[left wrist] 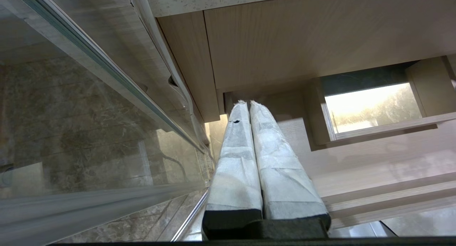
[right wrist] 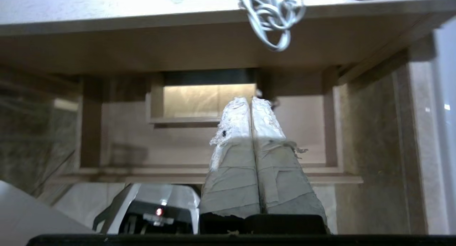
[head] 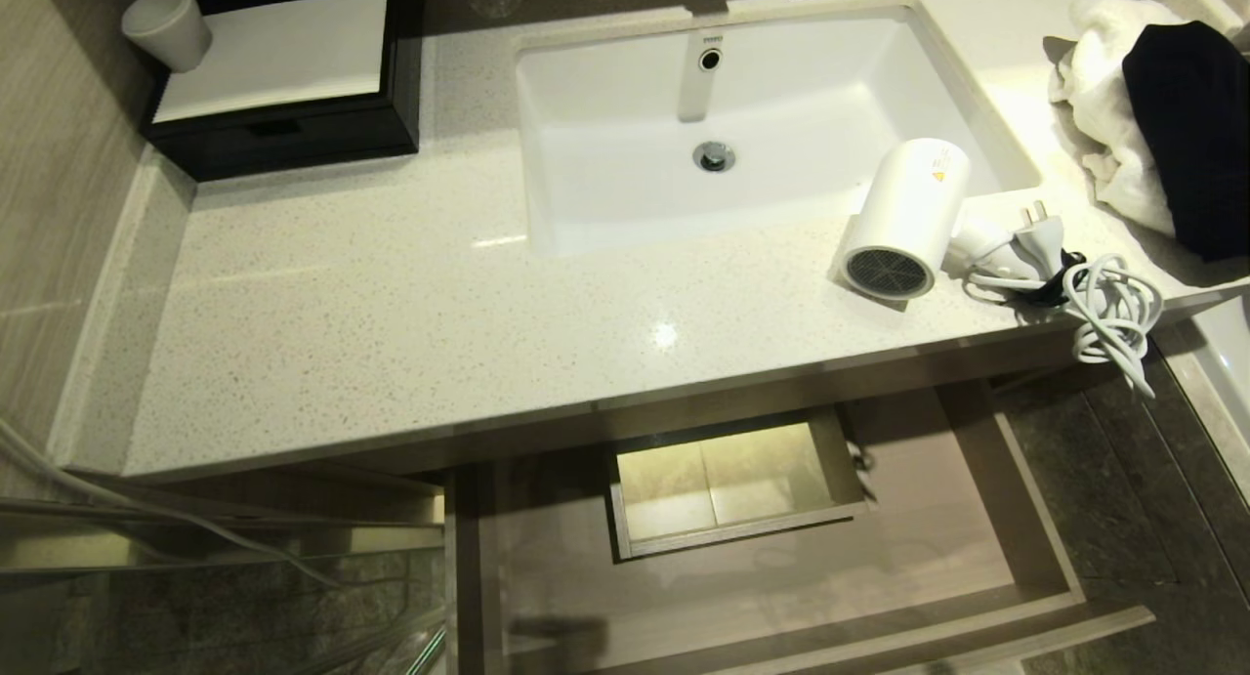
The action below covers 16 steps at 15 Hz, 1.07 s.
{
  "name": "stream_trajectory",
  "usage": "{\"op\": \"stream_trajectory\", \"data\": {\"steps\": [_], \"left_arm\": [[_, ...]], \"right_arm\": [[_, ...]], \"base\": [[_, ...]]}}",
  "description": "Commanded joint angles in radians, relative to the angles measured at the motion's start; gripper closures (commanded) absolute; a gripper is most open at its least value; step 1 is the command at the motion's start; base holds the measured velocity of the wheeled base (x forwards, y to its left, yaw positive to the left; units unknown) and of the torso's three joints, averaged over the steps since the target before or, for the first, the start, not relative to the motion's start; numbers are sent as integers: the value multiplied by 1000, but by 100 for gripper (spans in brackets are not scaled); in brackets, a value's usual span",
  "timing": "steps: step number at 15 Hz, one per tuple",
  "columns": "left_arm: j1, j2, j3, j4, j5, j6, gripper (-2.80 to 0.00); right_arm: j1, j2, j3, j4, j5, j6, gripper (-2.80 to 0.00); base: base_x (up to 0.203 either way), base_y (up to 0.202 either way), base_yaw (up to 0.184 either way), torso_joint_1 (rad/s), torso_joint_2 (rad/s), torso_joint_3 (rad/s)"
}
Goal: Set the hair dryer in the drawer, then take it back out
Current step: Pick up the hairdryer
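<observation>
Hair dryer [head: 903, 221] lies right of centre on countertop [head: 391, 304]; drawer [head: 1025, 548] open below. Right gripper [right wrist: 252, 100], jaws pressed together, should spread, probably grasping the barrel.

Each hand, the left hand [left wrist: 249, 103] and the right hand [right wrist: 251, 99], has two long fingers wrapped in worn whitish tape on black bases.

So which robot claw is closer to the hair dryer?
Probably the right claw. It is shut, low before the open drawer, with the dryer's cord hanging above it. The left claw, also shut, sits near the drawer's far left end, away from the hair dryer.
</observation>
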Motion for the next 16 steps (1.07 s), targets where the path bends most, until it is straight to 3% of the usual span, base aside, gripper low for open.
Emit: {"op": "stream_trajectory", "data": {"steps": [1, 2, 6, 10, 11, 12, 13, 15, 16], "left_arm": [[0, 0, 2, 0, 0, -1, 0], [0, 0, 2, 0, 1, -1, 0], [0, 0, 1, 0, 1, -1, 0], [0, 0, 2, 0, 0, -1, 0], [0, 0, 0, 0, 0, -1, 0], [0, 0, 0, 0, 0, -1, 0], [0, 0, 0, 0, 1, -1, 0], [0, 0, 2, 0, 1, -1, 0], [0, 0, 0, 0, 1, -1, 0]], "right_arm": [[5, 238, -31, -37, 64, -18, 0], [6, 309, -44, -66, 87, -25, -280], [-2, 559, -182, -109, 120, -48, -280], [-78, 746, -303, -103, 110, -216, -280], [-115, 779, -310, -107, 111, -303, -280], [-159, 823, -319, -111, 114, -462, -280], [-194, 880, -334, -120, 122, -560, -280], [-234, 954, -351, -213, 166, -652, -280], [-242, 973, -346, -248, 226, -693, -280]], "base": [[0, 0, 0, 0, 0, 0], [0, 0, 0, 0, 0, 0], [0, 0, 0, 0, 0, 0], [0, 0, 0, 0, 0, 0], [0, 0, 0, 0, 0, 0], [0, 0, 0, 0, 0, 0], [0, 0, 0, 0, 0, 0], [0, 0, 0, 0, 0, 0], [0, 0, 0, 0, 0, 0]]}}
